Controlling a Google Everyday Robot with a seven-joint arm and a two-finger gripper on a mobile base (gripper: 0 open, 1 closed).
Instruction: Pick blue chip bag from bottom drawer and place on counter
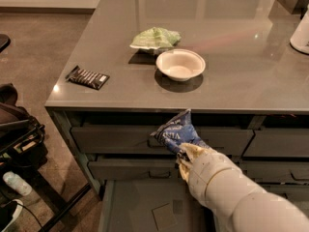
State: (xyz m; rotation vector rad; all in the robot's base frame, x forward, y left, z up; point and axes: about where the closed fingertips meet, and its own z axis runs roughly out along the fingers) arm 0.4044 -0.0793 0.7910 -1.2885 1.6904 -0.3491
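My gripper point(186, 153) is shut on the blue chip bag point(175, 131), a dark-blue foil bag with white lettering. It holds the bag in the air in front of the upper drawer fronts, just below the counter's point(231, 47) front edge. The bag's top corner reaches up to that edge. The bottom drawer point(130, 209) stands pulled open below my white arm, and its flat grey-green floor shows at the left. My arm hides the right part of the drawer.
On the counter stand a white bowl point(180, 65), a pale green bag point(155, 37) behind it, and a flat black striped packet point(87, 77) near the left edge. A white object point(301, 33) sits at the far right. Dark gear point(17, 139) lies on the floor at left.
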